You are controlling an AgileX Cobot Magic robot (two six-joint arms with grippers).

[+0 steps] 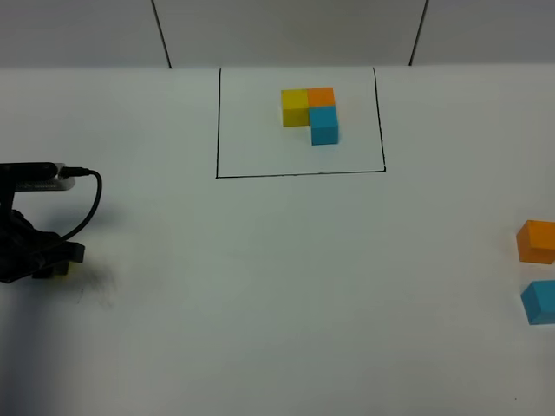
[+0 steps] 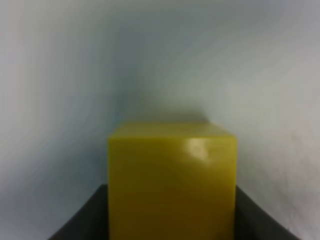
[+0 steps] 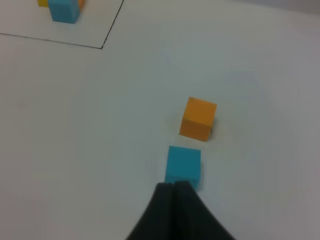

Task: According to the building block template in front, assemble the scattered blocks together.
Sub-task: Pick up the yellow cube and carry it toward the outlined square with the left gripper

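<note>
Closest to us, the left gripper (image 1: 52, 260) sits low at the left edge of the table (image 1: 260, 286). Its wrist view shows the yellow cube (image 2: 172, 180) filling the gap between the two dark fingers, which press against both sides, so we judge it closed on that cube; whether the cube is off the surface we cannot tell. On the opposite side, the right gripper (image 3: 175, 189) has its fingers pinched together with nothing between them. The light blue cube (image 3: 183, 165) lies just ahead of its tips, and the orange cube (image 3: 198, 118) is a little farther on, near the blue one but not touching it. That makes the right arm clearly the nearer one for both, while the yellow cube is well apart from them across the table. A cube has no long axis to line up with, only its faces. Farthest from us, inside the black drawn rectangle (image 1: 299, 174), stands the template (image 1: 310, 113): yellow beside orange, blue on orange's near side. We judge that the yellow cube must travel rightward to join the pair.
</note>
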